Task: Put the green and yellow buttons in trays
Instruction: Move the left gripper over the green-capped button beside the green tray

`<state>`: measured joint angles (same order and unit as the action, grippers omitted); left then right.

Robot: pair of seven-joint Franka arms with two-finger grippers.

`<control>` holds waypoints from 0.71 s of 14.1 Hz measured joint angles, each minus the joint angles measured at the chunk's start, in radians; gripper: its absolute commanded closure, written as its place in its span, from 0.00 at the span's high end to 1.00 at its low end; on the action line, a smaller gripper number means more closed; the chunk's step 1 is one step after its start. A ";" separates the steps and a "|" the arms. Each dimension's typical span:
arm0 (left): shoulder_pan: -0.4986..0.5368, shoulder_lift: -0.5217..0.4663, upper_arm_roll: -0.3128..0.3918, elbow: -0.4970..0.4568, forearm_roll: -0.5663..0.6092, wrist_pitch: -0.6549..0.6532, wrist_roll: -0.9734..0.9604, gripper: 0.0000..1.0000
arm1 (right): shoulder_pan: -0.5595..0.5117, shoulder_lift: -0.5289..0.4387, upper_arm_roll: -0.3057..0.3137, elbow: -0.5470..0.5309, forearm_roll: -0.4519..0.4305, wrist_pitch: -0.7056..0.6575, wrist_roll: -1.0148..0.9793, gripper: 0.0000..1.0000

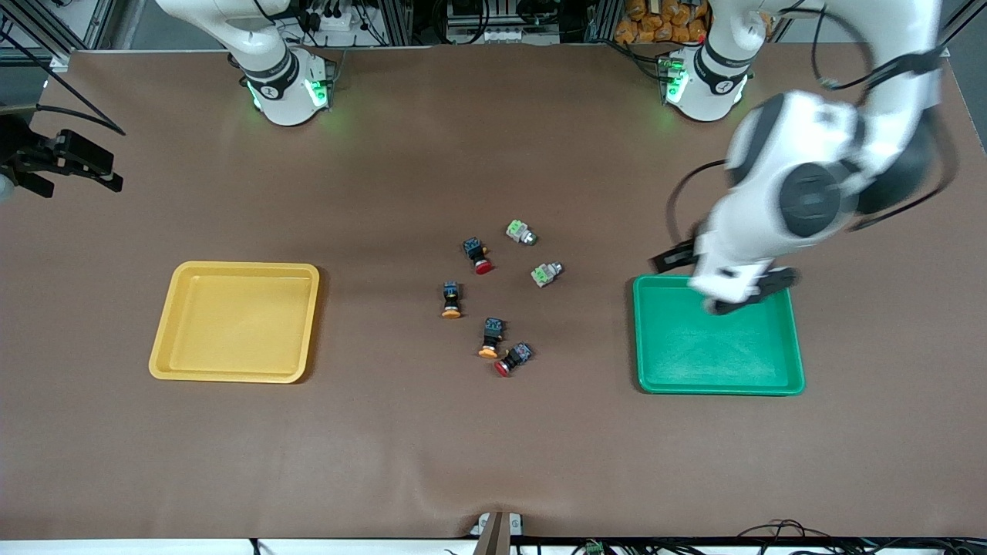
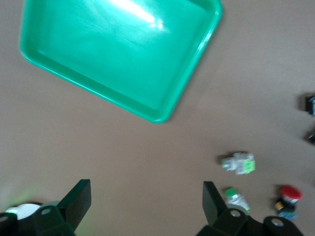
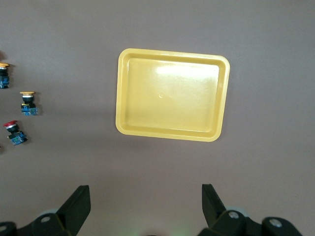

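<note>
- The left tool (image 1: 744, 297) is hanging over the twelve o'clock rim of the shallow green plastic tray (image 1: 717, 389), its fingers standing wide apart and gripping nothing; in the left wrist view that left tool (image 2: 146, 189) is framing bare desk, with the green tray (image 2: 162, 115) ahead of it.
- The right tool (image 1: 104, 173) is waiting over the brown desk (image 1: 493, 447) at the right arm's end, its fingers also spread and carrying nothing; the right wrist view is showing the right tool (image 3: 146, 194) with the shallow yellow plastic tray (image 3: 167, 133) in sight.
- The yellow tray (image 1: 235, 266) is lying at nine o'clock from the cluster of switches, and the green tray at three o'clock; both are holding nothing.
- All six task buttons are lying on the desk between the trays.
- One light grey button with a pale green part (image 1: 521, 232) is sitting at one o'clock of the cluster, the second grey-green button (image 1: 547, 274) at two o'clock.
- One black button with an orange-yellow cap (image 1: 451, 300) is lying at nine o'clock, the second orange-capped button (image 1: 490, 338) at six o'clock.
- A black switch with a red cap (image 1: 478, 255) is resting at eleven o'clock; another red-capped switch (image 1: 513, 359) is lying at five o'clock, just beside the second orange-capped button.
</note>
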<state>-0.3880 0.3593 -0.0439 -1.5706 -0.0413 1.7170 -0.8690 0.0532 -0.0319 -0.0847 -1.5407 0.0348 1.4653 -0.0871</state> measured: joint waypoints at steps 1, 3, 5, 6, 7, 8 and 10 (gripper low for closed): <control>-0.025 0.032 -0.001 0.000 0.000 0.040 -0.049 1.00 | -0.001 0.000 0.000 0.000 0.000 0.000 0.000 1.00; -0.067 0.094 -0.002 -0.001 0.000 0.112 -0.146 1.00 | -0.001 0.000 0.000 0.000 0.000 0.000 0.000 1.00; -0.116 0.151 -0.002 -0.001 0.000 0.182 -0.248 1.00 | -0.001 0.000 0.000 0.000 0.000 0.000 0.000 1.00; -0.141 0.175 -0.002 -0.001 0.000 0.211 -0.290 1.00 | -0.001 0.000 0.000 0.000 0.000 0.000 0.000 1.00; -0.161 0.195 -0.002 -0.001 0.000 0.234 -0.328 1.00 | -0.001 0.000 0.000 0.000 0.000 0.000 0.000 1.00; -0.172 0.210 -0.002 -0.001 0.000 0.254 -0.357 1.00 | -0.001 0.000 0.000 0.000 0.000 0.000 0.000 1.00; -0.189 0.238 -0.002 -0.004 0.000 0.304 -0.409 1.00 | -0.001 0.000 0.000 0.000 0.001 0.000 0.000 1.00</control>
<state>-0.5770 0.5971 -0.0461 -1.5746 -0.0414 2.0206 -1.2782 0.0520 -0.0319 -0.0844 -1.5408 0.0354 1.4650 -0.0872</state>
